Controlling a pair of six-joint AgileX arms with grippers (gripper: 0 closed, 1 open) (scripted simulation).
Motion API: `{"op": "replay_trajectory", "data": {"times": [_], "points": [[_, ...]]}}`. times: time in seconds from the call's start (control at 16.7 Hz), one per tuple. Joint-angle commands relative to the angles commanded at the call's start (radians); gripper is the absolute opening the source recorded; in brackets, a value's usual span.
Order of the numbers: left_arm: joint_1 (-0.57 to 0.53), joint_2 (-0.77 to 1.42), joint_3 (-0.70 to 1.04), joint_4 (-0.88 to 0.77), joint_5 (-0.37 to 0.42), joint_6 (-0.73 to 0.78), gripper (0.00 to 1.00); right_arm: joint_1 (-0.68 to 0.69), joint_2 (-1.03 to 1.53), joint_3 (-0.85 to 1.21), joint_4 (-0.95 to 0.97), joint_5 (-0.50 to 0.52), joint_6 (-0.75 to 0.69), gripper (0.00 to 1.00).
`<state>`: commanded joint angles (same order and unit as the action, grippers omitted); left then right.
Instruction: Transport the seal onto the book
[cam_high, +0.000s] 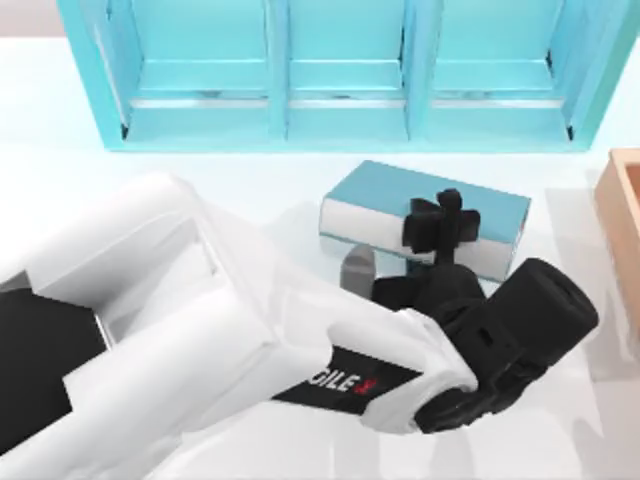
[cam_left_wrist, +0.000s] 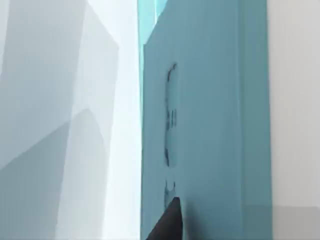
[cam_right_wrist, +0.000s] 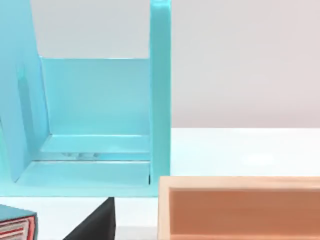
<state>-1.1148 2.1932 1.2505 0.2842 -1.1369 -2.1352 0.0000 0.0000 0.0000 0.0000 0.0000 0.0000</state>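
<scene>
Light-blue shelf (cam_high: 340, 75) far side, compartments bare. Wooden box (cam_high: 625, 230) at right edge. Left hand (cam_high: 443, 225) over book (cam_high: 380, 195) at worktop (cam_high: 250, 185) centre; grip state: cannot tell. Seal hidden.

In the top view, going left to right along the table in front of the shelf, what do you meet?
Left arm's white body → book → left gripper over the book's right part → wooden box at the right edge.
</scene>
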Motion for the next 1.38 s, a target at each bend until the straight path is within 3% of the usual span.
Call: {"op": "replay_trajectory", "data": {"times": [0.24, 0.3, 0.96, 1.14, 1.38], "points": [[0.000, 0.000, 0.000, 0.000, 0.000, 0.000, 0.98, 0.000, 0.000, 0.000, 0.000, 0.000, 0.000, 1.00], [0.000, 0.000, 0.000, 0.000, 0.000, 0.000, 1.00, 0.000, 0.000, 0.000, 0.000, 0.000, 0.000, 1.00], [-0.016, 0.005, 0.003, -0.036, -0.009, -0.035, 1.00, 0.000, 0.000, 0.000, 0.000, 0.000, 0.000, 1.00], [-0.064, 0.012, 0.017, -0.164, -0.037, -0.163, 1.00, 0.000, 0.000, 0.000, 0.000, 0.000, 0.000, 1.00], [-0.155, 0.013, 0.044, -0.457, -0.083, -0.429, 1.00, 0.000, 0.000, 0.000, 0.000, 0.000, 0.000, 1.00]]}}
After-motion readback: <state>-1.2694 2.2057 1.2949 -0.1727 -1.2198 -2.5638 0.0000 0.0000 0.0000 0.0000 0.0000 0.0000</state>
